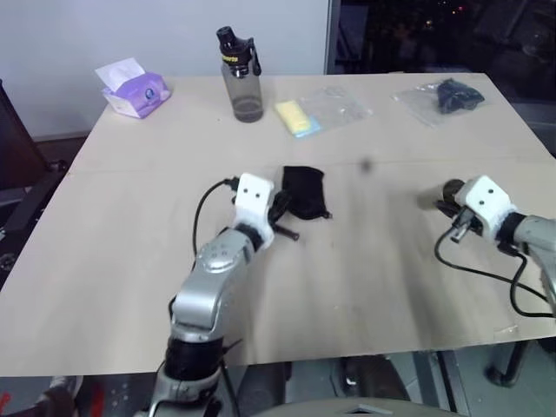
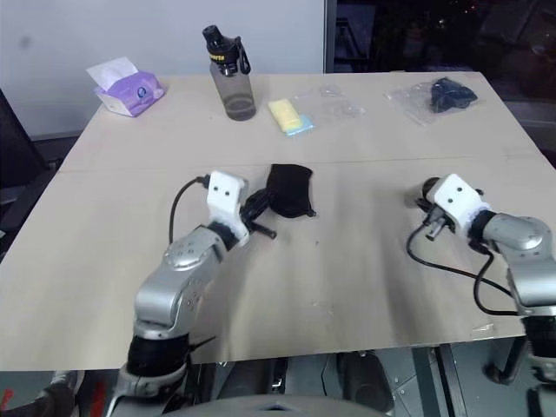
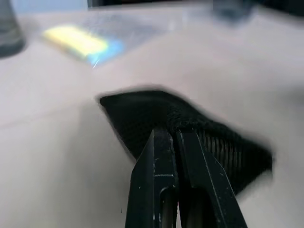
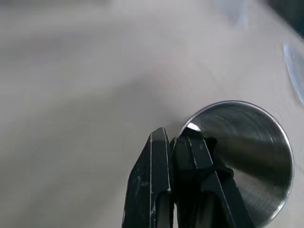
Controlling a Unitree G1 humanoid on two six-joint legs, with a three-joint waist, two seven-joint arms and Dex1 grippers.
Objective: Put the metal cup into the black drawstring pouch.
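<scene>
Table: a pale wooden tabletop [image 1: 365,261] fills the middle of the head camera's frame, its far edge against a light wall.

Left gripper: the left gripper [image 1: 285,208] sits just left of centre in the frame; in the left wrist view its two black fingers [image 3: 156,161] are pressed together on the edge of the black drawstring pouch, pinching the fabric between them.

Black drawstring pouch: the black drawstring pouch [image 1: 304,191] is held up over the centre of the table, a soft dark shape, with the pinched edge on the side towards the left arm; a thin cord trails at its lower right corner.

Right gripper: the right gripper [image 4: 178,140] is at the right edge of the frame in the head view; in the right wrist view its fingers are closed on the rim of the metal cup, one finger outside the wall and one inside.

Metal cup: the metal cup [image 4: 251,152] shows its shiny inside and round mouth in the right wrist view; in the head view it is a small dark-and-silver shape [image 1: 451,191] at centre right, well apart from the pouch.

Far side of the table: a tissue pack [image 1: 132,89] at upper left, a grey bottle [image 1: 241,76] with a black cap at upper centre, a yellow sponge [image 1: 295,117] in clear wrap beside it, and a clear plastic bag [image 1: 443,97] with dark contents at upper right.
</scene>
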